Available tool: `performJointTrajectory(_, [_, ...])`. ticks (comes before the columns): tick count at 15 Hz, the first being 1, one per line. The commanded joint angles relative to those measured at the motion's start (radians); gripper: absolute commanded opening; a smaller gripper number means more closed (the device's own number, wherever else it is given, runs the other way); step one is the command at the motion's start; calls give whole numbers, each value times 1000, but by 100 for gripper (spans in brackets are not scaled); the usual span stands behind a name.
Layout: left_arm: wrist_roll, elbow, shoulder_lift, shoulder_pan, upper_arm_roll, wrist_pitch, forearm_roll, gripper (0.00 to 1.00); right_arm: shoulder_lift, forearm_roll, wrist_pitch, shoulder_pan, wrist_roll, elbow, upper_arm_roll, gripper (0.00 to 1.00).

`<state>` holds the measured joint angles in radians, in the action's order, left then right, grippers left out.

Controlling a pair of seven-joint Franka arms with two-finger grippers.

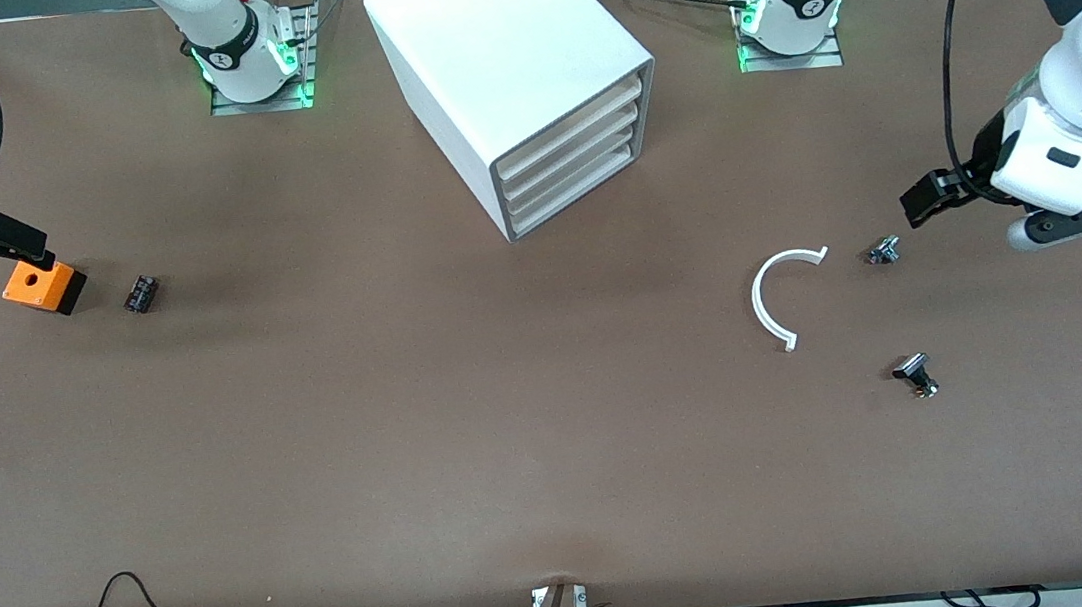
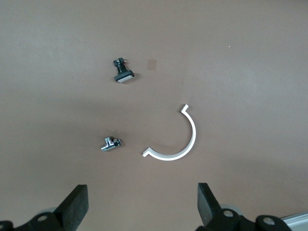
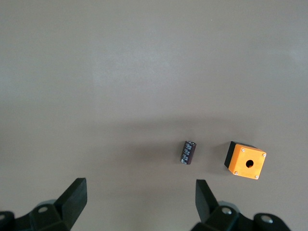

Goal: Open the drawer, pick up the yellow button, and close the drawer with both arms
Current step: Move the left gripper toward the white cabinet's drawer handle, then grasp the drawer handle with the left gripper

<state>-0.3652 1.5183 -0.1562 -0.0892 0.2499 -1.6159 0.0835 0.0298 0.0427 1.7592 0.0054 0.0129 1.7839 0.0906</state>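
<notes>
While the cabinet (image 1: pixel 518 85) with drawers all shut shows only from the front, left gripper (image 2: pixel 142 204) spread above white arc (image 2: pixel 173 137), right gripper (image 3: pixel 139 202) spread near orange box (image 3: pixel 246 160)

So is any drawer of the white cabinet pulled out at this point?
No, all four drawer fronts sit flush inside the cabinet in the front view.

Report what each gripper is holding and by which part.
Nothing is held. The left gripper hangs open over bare table beside the white curved strip; the right gripper hangs open beside the orange box.
</notes>
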Motion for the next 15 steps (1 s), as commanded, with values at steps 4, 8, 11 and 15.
performJointTrajectory(4, [3,-12,-17,-6,46,74,-5,100,12,-12,9,-2,2,11,-6,100])
performJointTrajectory(8, [8,5,-86,6,55,123,-10,100,12,-14,8,-1,1,11,-6,100])
performJointTrajectory(11, [22,5,-112,-7,55,152,-105,100,12,-14,9,-1,1,11,-6,100])
performJointTrajectory(15, [60,106,-155,-3,55,208,-376,100,12,-15,0,-1,-1,11,-6,100])
